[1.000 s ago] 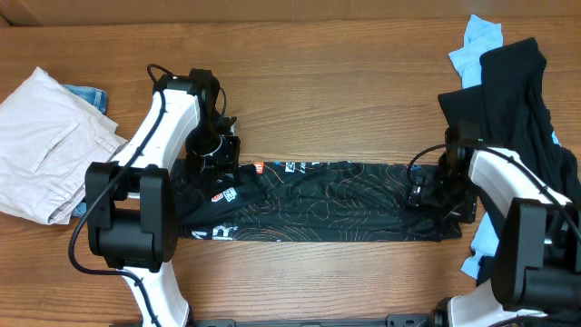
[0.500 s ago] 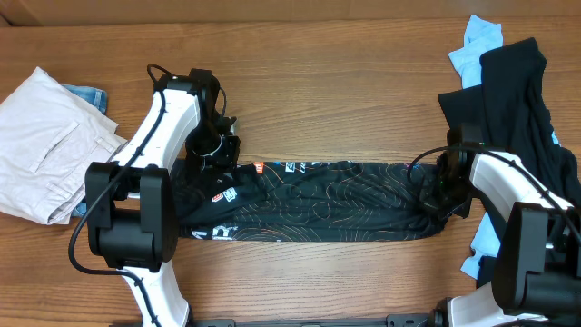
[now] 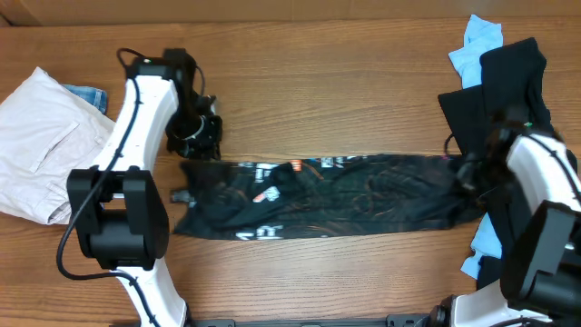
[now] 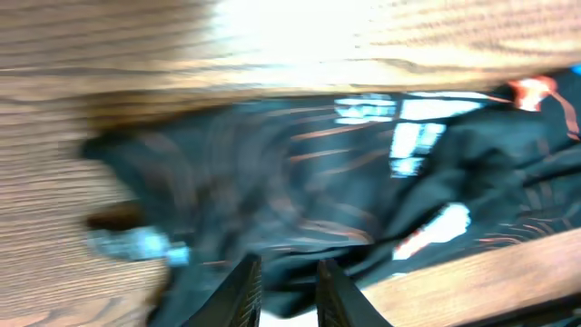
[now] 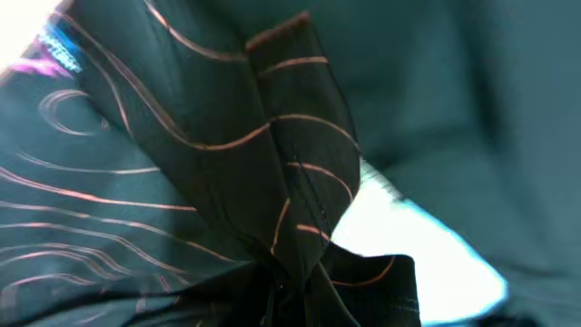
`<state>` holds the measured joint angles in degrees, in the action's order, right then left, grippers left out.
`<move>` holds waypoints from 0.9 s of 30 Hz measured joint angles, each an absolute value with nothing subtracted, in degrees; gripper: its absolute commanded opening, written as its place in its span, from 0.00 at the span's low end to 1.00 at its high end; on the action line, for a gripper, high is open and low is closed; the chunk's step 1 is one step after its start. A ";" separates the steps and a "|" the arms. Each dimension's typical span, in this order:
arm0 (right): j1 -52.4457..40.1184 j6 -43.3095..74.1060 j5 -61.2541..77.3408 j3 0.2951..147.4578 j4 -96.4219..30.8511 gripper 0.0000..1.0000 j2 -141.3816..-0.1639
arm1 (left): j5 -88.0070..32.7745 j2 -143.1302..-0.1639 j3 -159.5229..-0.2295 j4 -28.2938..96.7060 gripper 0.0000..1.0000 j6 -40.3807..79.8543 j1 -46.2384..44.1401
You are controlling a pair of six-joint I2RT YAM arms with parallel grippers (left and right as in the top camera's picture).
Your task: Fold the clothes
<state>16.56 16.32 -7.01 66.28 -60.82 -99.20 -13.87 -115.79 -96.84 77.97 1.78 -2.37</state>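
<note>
Two arms in your overhead. The left arm stays on the left side, left gripper just beyond the top-left corner of the shirt. Its fingers are close together, and blur hides any hold. The right gripper sits at the shirt's right end, clamped on bunched fabric. One shirt lies stretched across mid-table. One white garment lies left; one light-blue garment and one black garment lie right. The shirt's white lettering is unreadable.

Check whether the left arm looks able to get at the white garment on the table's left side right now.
Probably yes. The left end effector hangs at the edge of the black shirt, holding nothing; the white garment lies uncovered just beyond the arm, with nothing between.
</note>
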 measured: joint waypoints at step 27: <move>-25.39 8.97 -3.55 79.24 -68.38 0.06 -99.42 | -14.33 -115.79 -96.90 77.73 0.26 5.74 -0.78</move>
